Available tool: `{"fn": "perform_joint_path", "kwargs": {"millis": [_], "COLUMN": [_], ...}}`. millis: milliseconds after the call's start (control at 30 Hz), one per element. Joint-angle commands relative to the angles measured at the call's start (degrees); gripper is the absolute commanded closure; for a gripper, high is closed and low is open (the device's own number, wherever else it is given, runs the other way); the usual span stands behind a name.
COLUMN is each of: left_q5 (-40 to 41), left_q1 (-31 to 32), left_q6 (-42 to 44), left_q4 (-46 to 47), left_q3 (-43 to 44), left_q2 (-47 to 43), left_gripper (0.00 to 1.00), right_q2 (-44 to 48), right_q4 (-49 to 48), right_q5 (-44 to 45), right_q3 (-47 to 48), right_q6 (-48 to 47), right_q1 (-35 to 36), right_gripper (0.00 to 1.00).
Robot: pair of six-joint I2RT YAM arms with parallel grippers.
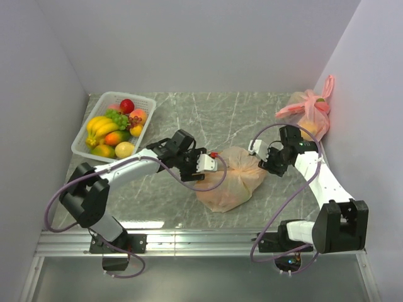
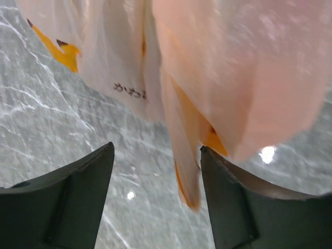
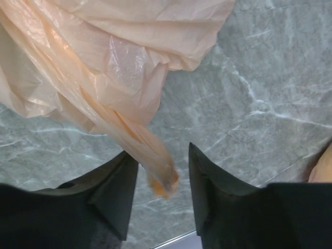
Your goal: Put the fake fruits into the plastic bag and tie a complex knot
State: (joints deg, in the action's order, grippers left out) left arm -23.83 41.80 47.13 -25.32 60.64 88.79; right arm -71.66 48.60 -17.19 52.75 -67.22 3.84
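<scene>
1. Plastic bag (image 1: 230,182): lies bulging at the centre of the top view, on the marble table (image 1: 252,113).
2. Left gripper (image 2: 156,150): jaws wide apart; a bag strip hangs between them, nearer the finger at frame right, unclamped.
3. Right gripper (image 3: 162,153): jaws parted; a twisted bag end lies in the gap, ungripped.

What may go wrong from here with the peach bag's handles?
1. The left pincer and right pincer are open, each with a loose handle strip between its jaws; a strip may slide out before closing.
2. Many fake fruits lie in the basket; tying the plastic bag now would probably leave them outside.
</scene>
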Motion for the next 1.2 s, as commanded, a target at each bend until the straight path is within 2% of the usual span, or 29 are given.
{"fn": "perform_joint_path", "kwargs": {"millis": [0, 100, 133, 200, 233, 267, 333, 367, 467, 500, 567, 600, 633, 700, 733, 800, 867, 967, 1167], "left_q5": [3.4, 3.6, 3.9, 4.1, 4.2, 4.4, 5.1, 6.1, 9.4, 9.7, 12.9, 15.4, 18.4, 25.6, 28.6, 26.0, 25.7, 28.9, 28.6], "left_q1": [1.4, 2.2, 2.5, 3.2, 3.4, 3.5, 3.5, 3.3, 1.1, 0.0, -3.8, -5.0, -6.2, -8.4, -8.9, -13.8, -17.7, -19.0, -23.9], "left_q6": [0.1, 0.5, 0.2, 0.0, -0.9, -1.6, -4.5, -6.5, -17.7, -21.3, -34.2, -39.4, -48.6, -58.2, -66.6, -75.6, -79.8, -82.1, -81.6], "left_q4": [7.6, 8.2, 9.2, 9.7, 9.5, 9.4, 8.2, 8.4, 8.4, 8.7, 12.0, 12.7, 12.7, 10.7, 8.8, 6.7, 6.1, 4.9, 4.1], "left_q3": [0.7, 1.7, 1.6, 1.9, 2.1, 2.6, 3.1, 3.2, 2.2, 1.6, -1.6, -2.9, -3.6, -4.3, -3.9, -3.5, -4.7, -4.5, -6.7], "left_q2": [2.4, 4.5, 4.6, 5.3, 5.6, 6.1, 6.6, 6.7, 5.5, 4.6, 0.5, -0.9, -2.2, -4.5, -4.5, -5.3, -6.2, -6.4, -6.0], "left_gripper": [0.31, 0.36, 0.37, 0.46, 0.52, 0.66, 0.82, 1.00, 1.00, 1.00, 1.00, 0.99, 1.00, 1.00, 1.00, 1.00, 1.00, 0.99, 1.00], "right_q2": [-0.5, -1.0, -1.2, -1.8, -1.9, -2.1, -2.3, -2.1, -1.0, -0.8, 0.1, 0.5, 0.7, 1.7, 2.1, 3.8, 4.9, 5.0, 4.3], "right_q4": [-2.9, -3.9, -4.3, -4.0, -3.8, -3.4, -3.6, -4.2, -8.2, -9.3, -13.2, -14.6, -15.5, -17.2, -17.7, -19.2, -20.0, -19.7, -20.7], "right_q5": [-1.2, -1.5, -1.8, -2.5, -3.1, -3.3, -3.4, -3.1, -2.1, -2.2, -2.1, -1.1, -1.3, -1.2, -1.3, 0.4, 1.8, 4.0, 5.9], "right_q3": [0.0, -0.2, 0.1, 0.6, 1.3, 1.6, 2.0, 1.9, 1.1, 1.0, 0.6, 0.4, 0.1, -0.6, -1.0, -2.5, -3.0, -3.3, -4.7], "right_q6": [0.0, 0.7, 1.0, 2.1, 2.6, 3.1, 4.2, 6.2, 12.4, 18.0, 25.1, 33.4, 37.2, 48.0, 51.5, 60.2, 66.7, 72.3, 72.0], "right_q1": [0.3, 0.4, 0.5, 0.5, 0.5, 0.4, 0.5, 0.2, -0.8, -1.4, -3.2, -3.6, -5.6, -6.6, -8.0, -8.7, -10.1, -12.6, -18.9], "right_gripper": [0.52, 0.57, 0.62, 0.69, 0.78, 0.86, 1.00, 1.00, 1.00, 1.00, 1.00, 1.00, 1.00, 1.00, 1.00, 1.00, 1.00, 1.00, 1.00]}}
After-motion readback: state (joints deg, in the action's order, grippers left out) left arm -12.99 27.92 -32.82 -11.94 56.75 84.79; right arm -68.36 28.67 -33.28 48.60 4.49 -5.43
